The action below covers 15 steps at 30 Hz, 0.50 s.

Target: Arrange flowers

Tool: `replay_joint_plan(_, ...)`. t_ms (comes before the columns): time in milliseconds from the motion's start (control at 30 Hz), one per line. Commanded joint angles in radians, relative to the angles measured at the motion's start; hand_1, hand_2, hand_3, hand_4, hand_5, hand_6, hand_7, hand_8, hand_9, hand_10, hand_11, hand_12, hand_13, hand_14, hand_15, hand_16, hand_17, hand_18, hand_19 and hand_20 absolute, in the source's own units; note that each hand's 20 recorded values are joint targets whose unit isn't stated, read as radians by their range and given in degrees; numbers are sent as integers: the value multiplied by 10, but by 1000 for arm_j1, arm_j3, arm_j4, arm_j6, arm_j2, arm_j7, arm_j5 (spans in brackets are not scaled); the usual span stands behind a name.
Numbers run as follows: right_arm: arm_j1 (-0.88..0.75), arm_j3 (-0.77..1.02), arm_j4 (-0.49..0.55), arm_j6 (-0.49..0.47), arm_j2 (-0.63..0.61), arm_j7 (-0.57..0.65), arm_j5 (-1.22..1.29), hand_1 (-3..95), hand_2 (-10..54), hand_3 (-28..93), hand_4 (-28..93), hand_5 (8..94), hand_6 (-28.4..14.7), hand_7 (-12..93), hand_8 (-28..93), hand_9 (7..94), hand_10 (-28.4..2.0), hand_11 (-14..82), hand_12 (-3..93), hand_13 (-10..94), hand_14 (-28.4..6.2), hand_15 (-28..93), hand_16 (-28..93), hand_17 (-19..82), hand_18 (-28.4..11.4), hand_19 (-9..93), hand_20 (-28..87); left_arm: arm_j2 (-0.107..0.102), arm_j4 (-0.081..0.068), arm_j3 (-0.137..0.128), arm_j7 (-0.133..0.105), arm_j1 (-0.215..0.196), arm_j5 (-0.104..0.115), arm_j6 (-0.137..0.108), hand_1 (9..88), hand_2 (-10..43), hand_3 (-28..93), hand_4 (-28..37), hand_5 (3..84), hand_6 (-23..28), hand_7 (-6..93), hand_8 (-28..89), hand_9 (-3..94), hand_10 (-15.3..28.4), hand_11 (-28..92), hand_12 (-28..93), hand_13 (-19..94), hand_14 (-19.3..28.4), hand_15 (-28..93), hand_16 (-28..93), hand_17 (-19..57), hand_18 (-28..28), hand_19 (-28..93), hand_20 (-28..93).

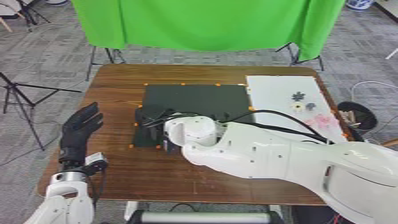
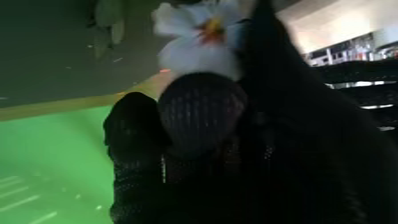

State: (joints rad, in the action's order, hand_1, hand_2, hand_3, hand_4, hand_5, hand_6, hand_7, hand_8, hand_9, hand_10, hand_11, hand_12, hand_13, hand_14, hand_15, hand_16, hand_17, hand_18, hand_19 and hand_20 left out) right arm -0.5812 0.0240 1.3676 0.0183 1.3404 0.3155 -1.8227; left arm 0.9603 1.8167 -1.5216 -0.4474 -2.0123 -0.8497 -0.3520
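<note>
The right hand (image 1: 155, 131) pinches 1 white flower (image 2: 188, 46), its bloom just beyond the fingertips; the left hand (image 1: 82, 126), well apart, has partly bent fingers.

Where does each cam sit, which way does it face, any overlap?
Head view: on the head, looking forward and down at the table; left hand at left, right arm reaching in from the lower right.
Right wrist view: on the right wrist, looking along the right hand in its black glove, a white flower just past it.
Shared: the right hand, and probably the green cloth.
</note>
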Motion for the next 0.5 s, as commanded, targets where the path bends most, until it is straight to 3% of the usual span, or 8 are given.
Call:
replay_joint_plan(33,16,24,33,-67,-5,13,8,471,-95,769,-205,649,54,238,-53,699,-113,125,153,869,-34,603,285,619,-112,932,508,8,4,-4,-8,-15,7,15,486,-67,663,-51,406,0,229,-101,333,97,213,127,327,122,186,11,123,94,109,223)
replay_joint_plan(233,26,40,47,-133,-13,1,-15,436,-95,790,-213,624,60,221,-133,667,-118,110,156,857,-33,608,280,608,-117,932,516,8,9,-9,-8,-24,7,14,478,-74,671,-61,410,2,233,-102,337,100,213,128,328,126,189,11,121,95,107,219)
replay_joint_plan(500,52,28,42,-109,-19,-10,-80,434,-95,772,-226,588,51,204,-122,639,-121,96,162,846,-32,611,278,592,-120,932,520,8,11,-13,-6,-27,5,12,473,-82,683,-71,413,0,241,-106,340,99,220,127,331,128,196,9,118,96,107,214)
